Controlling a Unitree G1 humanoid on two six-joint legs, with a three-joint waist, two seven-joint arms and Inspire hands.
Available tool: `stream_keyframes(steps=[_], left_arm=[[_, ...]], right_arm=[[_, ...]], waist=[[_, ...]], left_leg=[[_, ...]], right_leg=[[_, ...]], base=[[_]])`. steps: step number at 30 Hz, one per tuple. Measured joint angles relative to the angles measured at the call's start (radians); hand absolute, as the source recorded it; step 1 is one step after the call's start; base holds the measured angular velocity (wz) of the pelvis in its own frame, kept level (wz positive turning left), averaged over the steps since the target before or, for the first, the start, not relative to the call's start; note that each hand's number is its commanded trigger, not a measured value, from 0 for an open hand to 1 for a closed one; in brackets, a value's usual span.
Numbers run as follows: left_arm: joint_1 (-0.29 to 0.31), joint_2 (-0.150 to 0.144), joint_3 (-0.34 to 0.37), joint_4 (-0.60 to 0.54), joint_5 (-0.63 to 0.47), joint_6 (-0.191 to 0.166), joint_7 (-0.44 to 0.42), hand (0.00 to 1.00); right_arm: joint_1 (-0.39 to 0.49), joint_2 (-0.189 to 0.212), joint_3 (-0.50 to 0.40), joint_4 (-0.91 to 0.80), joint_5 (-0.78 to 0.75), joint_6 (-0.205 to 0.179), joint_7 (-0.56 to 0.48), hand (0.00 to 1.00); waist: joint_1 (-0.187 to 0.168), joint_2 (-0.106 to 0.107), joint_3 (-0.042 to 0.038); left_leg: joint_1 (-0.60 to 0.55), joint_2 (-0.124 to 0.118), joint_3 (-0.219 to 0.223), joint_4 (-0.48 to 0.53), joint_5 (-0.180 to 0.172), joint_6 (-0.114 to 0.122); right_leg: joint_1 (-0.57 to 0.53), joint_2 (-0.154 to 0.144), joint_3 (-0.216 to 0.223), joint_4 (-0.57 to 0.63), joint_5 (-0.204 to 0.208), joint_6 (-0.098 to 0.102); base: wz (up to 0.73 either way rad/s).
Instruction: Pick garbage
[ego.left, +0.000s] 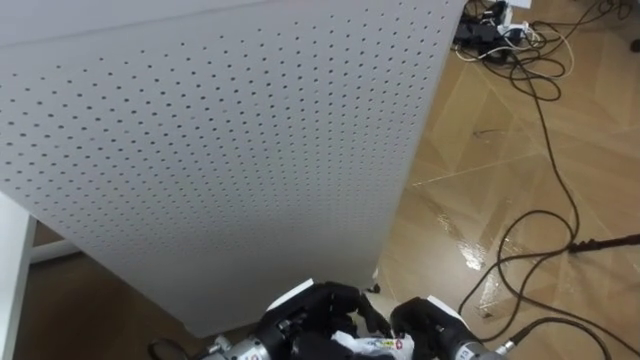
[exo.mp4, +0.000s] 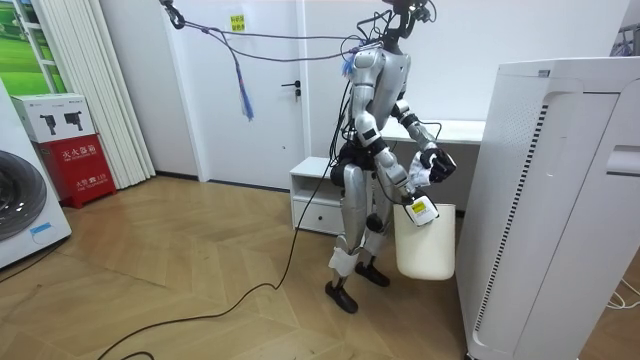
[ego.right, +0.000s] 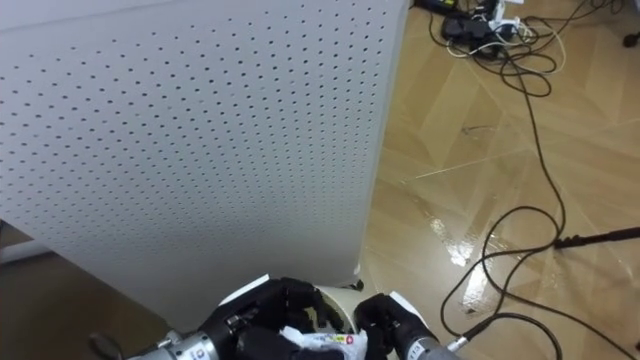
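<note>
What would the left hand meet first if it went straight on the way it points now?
Probably the white perforated panel, near its right edge, just ahead of the left hand; depth is unclear.

Wooden floor, black cables, white perforated cabinet

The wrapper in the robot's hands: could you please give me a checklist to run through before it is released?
1. Wrapper secured: the crumpled wrapper sits between the left hand and the right hand, both curled round it. Ok.
2. Hands over the white bin: in the room view they hang above its mouth. Ok.
3. Room inside the bin: its inside is hidden. Cannot tell.
4. Clearance from the perforated white appliance: it stands close ahead, but the hands do not touch it. Ok.
5. Loose cables: they lie on the floor off to the right, not under the hands. Ok.
</note>
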Motion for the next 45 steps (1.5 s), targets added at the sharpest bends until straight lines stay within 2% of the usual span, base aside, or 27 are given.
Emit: stream_keyframes(steps=[12, 18, 22, 35, 39, 45], left_arm=[[0.0, 0.002, 0.0, 0.0, 0.002, 0.0, 0.0, 0.0], [0.0, 0.002, 0.005, 0.004, 0.003, 0.0, -0.01, 0.0], [0.0, 0.014, 0.006, 0.006, 0.003, 0.0, -0.01, 0.0], [0.002, 0.049, 0.017, 0.008, 0.004, 0.0, -0.009, 0.0], [0.008, 0.057, 0.034, 0.014, 0.003, 0.0, -0.009, 0.0], [0.061, 0.066, 0.1, 0.016, 0.005, 0.0, 0.01, 0.0]], right_arm=[[0.0, -0.011, 0.0, 0.0, 0.015, -0.001, 0.007, 1.0], [0.002, -0.021, 0.0, 0.015, 0.032, -0.005, 0.008, 1.0], [0.002, -0.031, 0.001, 0.015, 0.033, -0.005, 0.008, 1.0], [0.005, -0.059, 0.0, 0.014, 0.033, -0.005, -0.013, 1.0], [0.006, -0.08, 0.0, 0.013, 0.034, -0.006, -0.01, 1.0], [0.012, -0.086, -0.002, 0.012, 0.034, -0.011, -0.001, 1.0]], waist=[[0.001, 0.005, -0.0029], [0.004, 0.013, -0.0082], [0.004, 0.018, -0.0115], [0.01, 0.022, -0.0117], [0.02, 0.028, -0.0122], [0.024, 0.038, -0.0171]], left_leg=[[-0.003, 0.0, -0.001, 0.011, 0.0, 0.0], [-0.002, 0.001, -0.002, 0.011, 0.001, 0.0], [0.0, 0.001, -0.004, 0.011, 0.001, 0.0], [-0.001, -0.001, -0.011, 0.014, 0.001, 0.0], [-0.001, -0.003, -0.014, 0.015, 0.001, 0.0], [-0.002, -0.003, -0.024, 0.01, 0.003, -0.003]], right_leg=[[0.001, 0.0, -0.002, 0.002, 0.0, -0.001], [0.003, 0.001, -0.005, 0.002, 0.0, -0.001], [0.006, 0.0, -0.009, 0.002, 0.0, -0.001], [0.011, 0.0, -0.014, 0.0, 0.0, -0.001], [0.013, -0.004, -0.022, 0.0, 0.0, -0.001], [0.015, 0.0, -0.026, -0.003, -0.003, -0.005]], base=[[0.0], [0.0], [0.0], [0.0], [0.0], [0.03]])
